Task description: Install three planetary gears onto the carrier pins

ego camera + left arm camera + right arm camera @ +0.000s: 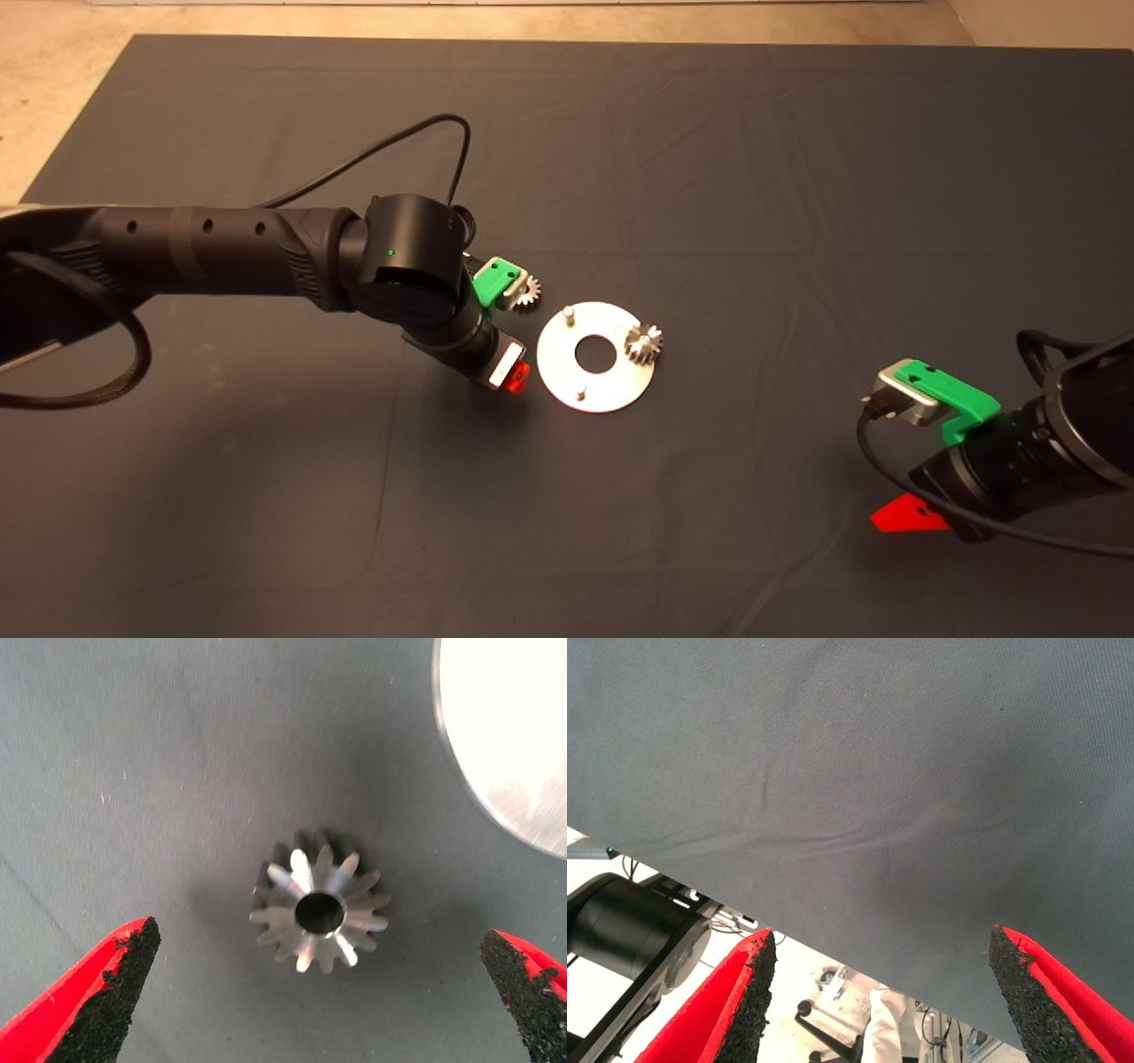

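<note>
The silver disc [611, 390] lies mid-mat with two bare carrier pins [567, 313] [580, 392]. One planetary gear [645, 342] sits on the disc's right side. A second gear [529, 291] lies on the mat at the disc's upper left, beside my left arm's green camera mount. My left gripper [317, 933] is open and hangs over a gear [321, 912] lying flat on the mat near the disc's edge [514, 735]. I cannot tell whether this is the same gear. One of its red fingers [517, 379] shows. My right gripper [881, 943] is open and empty at the mat's lower right.
The dark mat [709, 159] is wrinkled. A black cable [416, 133] loops above the left arm. Past the mat's edge the right wrist view shows a chair base [824, 1028] and a person's leg [888, 1028].
</note>
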Available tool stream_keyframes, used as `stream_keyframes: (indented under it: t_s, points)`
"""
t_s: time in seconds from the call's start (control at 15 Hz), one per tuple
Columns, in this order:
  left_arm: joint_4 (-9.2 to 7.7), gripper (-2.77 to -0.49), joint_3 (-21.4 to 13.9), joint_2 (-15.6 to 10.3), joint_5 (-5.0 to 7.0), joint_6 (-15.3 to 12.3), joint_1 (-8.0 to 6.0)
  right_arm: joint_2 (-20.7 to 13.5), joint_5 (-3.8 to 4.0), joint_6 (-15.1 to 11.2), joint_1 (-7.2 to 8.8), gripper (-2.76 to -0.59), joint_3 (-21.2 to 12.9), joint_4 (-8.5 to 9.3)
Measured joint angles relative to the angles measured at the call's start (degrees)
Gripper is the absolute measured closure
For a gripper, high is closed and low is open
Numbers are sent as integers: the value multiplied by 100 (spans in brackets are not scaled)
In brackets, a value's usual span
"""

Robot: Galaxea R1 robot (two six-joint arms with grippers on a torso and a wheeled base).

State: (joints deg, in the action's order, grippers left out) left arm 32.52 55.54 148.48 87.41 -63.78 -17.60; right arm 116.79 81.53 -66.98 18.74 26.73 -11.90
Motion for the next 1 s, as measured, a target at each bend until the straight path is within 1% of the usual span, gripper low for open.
stream_keyframes:
  t_s: [0.07, 0.2, 0.33, 0.47, 0.6, 0.73, 0.8, 0.87, 0.93, 1.0]
  points:
    - [7, -262, 0, 15, -1, 0, 9, -2, -2, 0, 0, -176, 0, 0]
    - [33, -262, 0, 13, 0, -2, 97, -11, -2, -2, 0, -176, 0, -2]
    - [71, -254, 0, 13, 0, -2, 173, -11, -11, -2, 0, -176, 0, 0]
    - [163, -253, 0, 12, 0, 0, 198, -11, -17, -2, 0, -176, 0, 0]
    - [232, -244, 0, 13, 0, 0, 284, -11, -13, -2, 0, -176, 0, 0]
    - [254, -241, 0, 11, 0, 0, 300, -11, -17, -2, 2, -176, 0, 0]
    - [273, -228, 0, 11, -1, 0, 300, -11, -17, -2, 0, -176, 0, 0]
    - [289, -224, 0, 11, -6, 0, 300, -11, -17, -2, 0, -176, 0, -2]
    - [291, -224, 0, 11, -42, 0, 300, -11, -17, -2, 0, -176, 0, -2]
    - [291, -218, 0, 11, -72, 0, 302, -11, -17, -2, 1, -176, 0, -1]
